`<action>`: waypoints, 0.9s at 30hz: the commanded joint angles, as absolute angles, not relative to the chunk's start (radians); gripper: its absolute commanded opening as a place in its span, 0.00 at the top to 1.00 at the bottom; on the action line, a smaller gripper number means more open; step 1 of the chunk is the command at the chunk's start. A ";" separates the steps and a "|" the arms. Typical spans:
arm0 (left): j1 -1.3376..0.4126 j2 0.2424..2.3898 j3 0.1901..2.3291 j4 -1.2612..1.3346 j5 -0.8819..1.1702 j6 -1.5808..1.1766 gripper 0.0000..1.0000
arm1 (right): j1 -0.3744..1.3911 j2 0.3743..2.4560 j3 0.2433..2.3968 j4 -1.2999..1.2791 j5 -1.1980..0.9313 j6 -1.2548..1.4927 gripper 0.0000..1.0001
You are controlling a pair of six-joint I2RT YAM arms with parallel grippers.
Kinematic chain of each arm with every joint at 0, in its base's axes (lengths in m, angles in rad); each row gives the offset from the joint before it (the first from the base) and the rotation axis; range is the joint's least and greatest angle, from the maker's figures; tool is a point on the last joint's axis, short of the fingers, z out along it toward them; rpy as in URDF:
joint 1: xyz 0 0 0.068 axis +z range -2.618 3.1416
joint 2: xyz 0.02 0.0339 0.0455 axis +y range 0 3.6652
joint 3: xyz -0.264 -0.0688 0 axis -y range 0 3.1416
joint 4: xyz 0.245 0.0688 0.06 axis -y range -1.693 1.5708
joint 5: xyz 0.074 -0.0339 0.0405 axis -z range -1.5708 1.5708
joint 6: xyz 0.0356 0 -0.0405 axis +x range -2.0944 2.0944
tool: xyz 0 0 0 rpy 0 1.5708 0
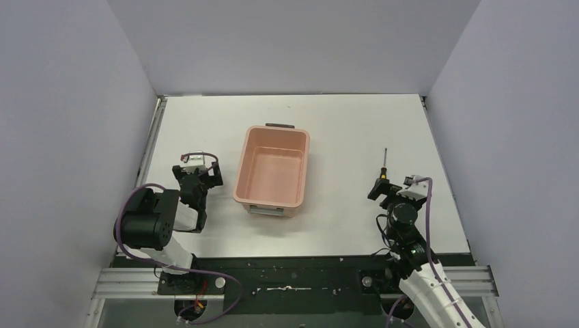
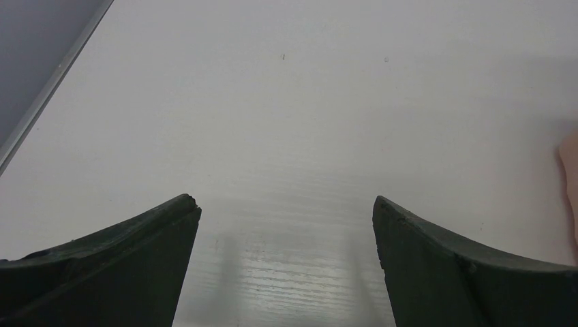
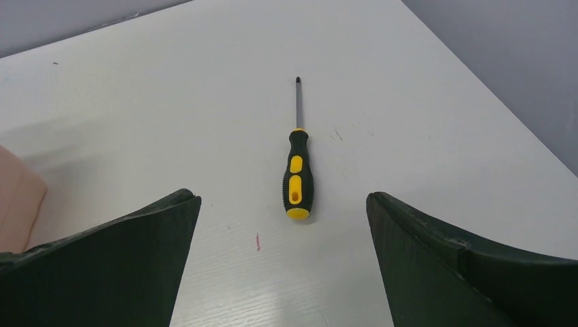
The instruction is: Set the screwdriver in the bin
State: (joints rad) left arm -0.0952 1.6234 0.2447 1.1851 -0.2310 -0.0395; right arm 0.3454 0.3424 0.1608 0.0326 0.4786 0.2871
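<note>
Right gripper (image 3: 281,199) spread wide, empty, at the handle end of the screwdriver (image 3: 298,178), which lies flat on the table (image 1: 341,130), tip pointing away. Left gripper (image 2: 284,202) likewise spread, empty. Bin (image 1: 240,171) stands between the grippers, well apart from the screwdriver.

A white tabletop (image 1: 355,123) sits boxed in by plain pale-grey walls (image 1: 293,41) at 9, 12 and 3 o'clock, an aluminium rail (image 1: 130,281) at 6 o'clock, under soft, even light.
</note>
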 commanded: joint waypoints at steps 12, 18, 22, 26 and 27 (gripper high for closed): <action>-0.089 1.609 0.252 1.212 -0.211 -0.028 0.03 | 0.132 1.153 0.946 -0.454 0.374 0.413 0.00; -0.089 1.610 0.252 1.212 -0.211 -0.027 0.03 | -0.041 1.502 1.129 -0.578 0.095 0.328 0.03; -0.089 1.611 0.252 1.213 -0.211 -0.026 0.03 | -0.062 1.675 1.136 -0.551 0.046 0.298 0.15; -0.089 1.610 0.252 1.213 -0.212 -0.026 0.03 | -0.063 1.775 1.139 -0.515 0.030 0.278 0.33; -0.089 1.611 0.252 1.213 -0.212 -0.027 0.03 | -0.063 1.794 1.138 -0.511 0.038 0.273 0.40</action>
